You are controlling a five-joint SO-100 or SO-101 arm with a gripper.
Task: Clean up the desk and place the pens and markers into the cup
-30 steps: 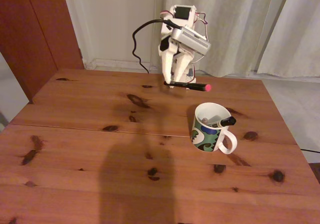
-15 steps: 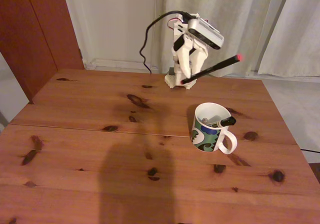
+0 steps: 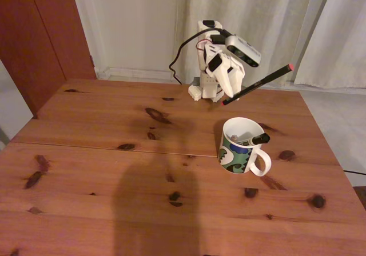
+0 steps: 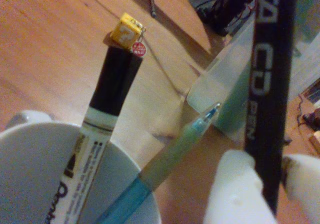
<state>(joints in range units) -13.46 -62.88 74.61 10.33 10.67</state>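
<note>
On the reddish-brown wooden desk (image 3: 114,153) stands the white patterned cup (image 3: 240,147), right of centre. A white marker with a black cap (image 3: 255,138) leans out of it. My gripper (image 3: 233,98) hovers behind and above the cup, shut on a black pen with a red tip (image 3: 260,82), which slants up to the right. In the wrist view the cup's rim (image 4: 35,134) fills the lower left, holding the marker (image 4: 107,91) and a teal-green pen (image 4: 172,151). The black pen (image 4: 270,84) runs between the white fingers (image 4: 235,194) of my gripper (image 4: 271,196).
The arm's base stands at the desk's back edge, in front of pale curtains (image 3: 274,27). A dark wooden panel (image 3: 46,27) rises at the back left. In the wrist view a small yellow cube charm (image 4: 127,30) lies on the desk (image 4: 45,44) beyond the cup.
The black pen was held level over the back of the desk. It has been tilted red tip up, and the gripper has moved right, closer to the cup.
</note>
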